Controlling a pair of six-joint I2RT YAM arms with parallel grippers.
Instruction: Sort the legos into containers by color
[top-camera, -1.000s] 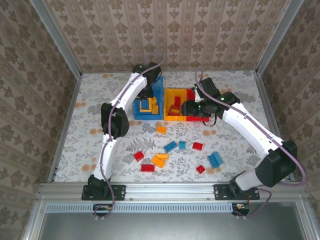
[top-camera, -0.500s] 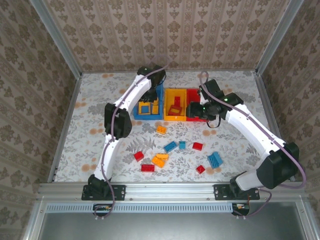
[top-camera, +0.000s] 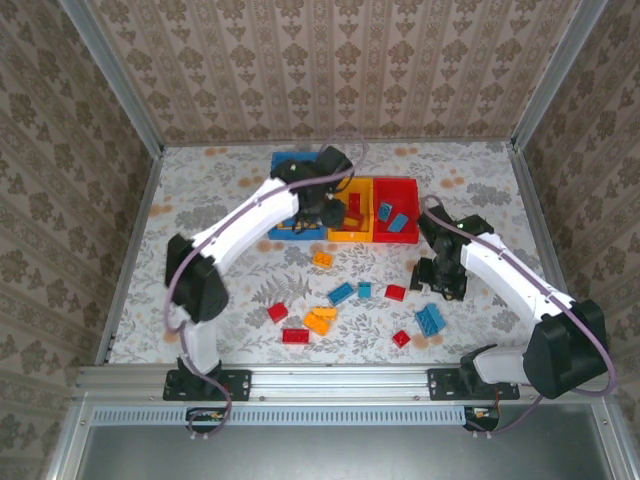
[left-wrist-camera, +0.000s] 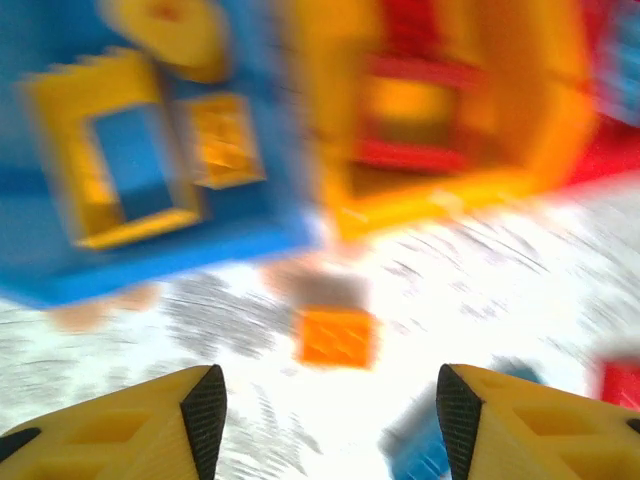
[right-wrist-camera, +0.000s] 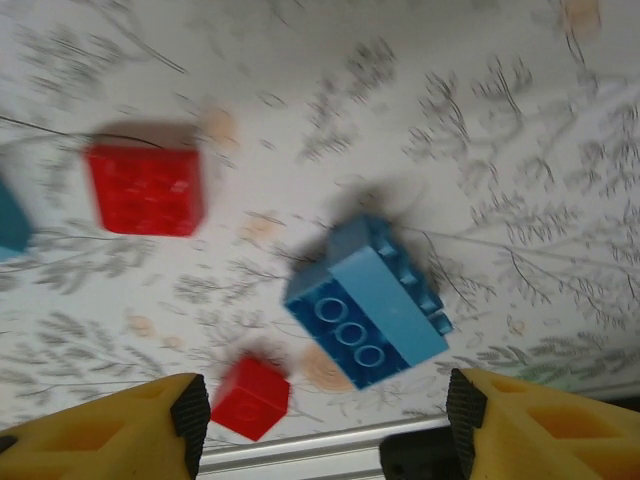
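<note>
The blue bin (top-camera: 285, 158), yellow-orange bin (top-camera: 352, 236) and red bin (top-camera: 396, 181) stand side by side at the back. Two blue bricks (top-camera: 386, 210) lie in the red bin. In the blurred left wrist view the blue bin (left-wrist-camera: 40, 260) holds a yellow frame (left-wrist-camera: 70, 160), and the yellow-orange bin (left-wrist-camera: 420, 205) holds red pieces. My left gripper (top-camera: 325, 207) hangs open at the bins' near edge, above an orange brick (left-wrist-camera: 337, 337). My right gripper (top-camera: 440, 277) is open over a blue brick (right-wrist-camera: 370, 310), with red bricks (right-wrist-camera: 148, 190) beside it.
Loose legos are scattered on the near table: orange (top-camera: 323, 259), blue (top-camera: 341, 293), red (top-camera: 396, 292), blue (top-camera: 431, 319), red (top-camera: 401, 339), orange (top-camera: 318, 320), red (top-camera: 278, 312). The metal front rail (right-wrist-camera: 300, 455) runs just below the right gripper.
My left gripper swung from over the blue bin toward the yellow-orange bin's near edge. My right gripper pulled back from the red bin to the near right, uncovering it.
</note>
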